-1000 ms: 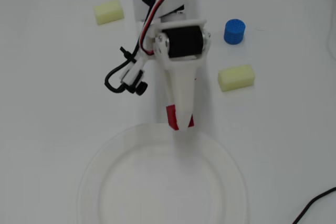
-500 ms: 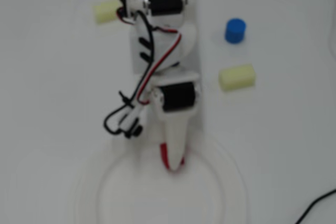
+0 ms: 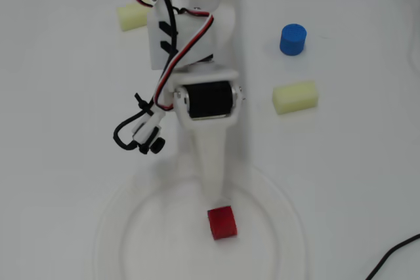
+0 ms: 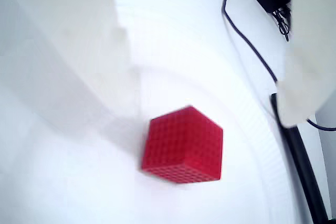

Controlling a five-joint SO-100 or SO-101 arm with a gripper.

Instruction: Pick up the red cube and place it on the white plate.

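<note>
Overhead view shows the red cube (image 3: 222, 222) sitting inside the white plate (image 3: 282, 211), just beyond the gripper (image 3: 215, 196) tip. From the wrist view the cube sits free between the spread-apart fingers, neither touching it; pulling straight back looks clear.

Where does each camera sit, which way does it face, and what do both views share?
Overhead view: fixed above, facing down at the table; shows the arm, white plate, blue cylinder.
Wrist view: rides on the arm, facing down into the plate; shows the open pincer fingers.
Shared: the red cube on the plate.
</note>
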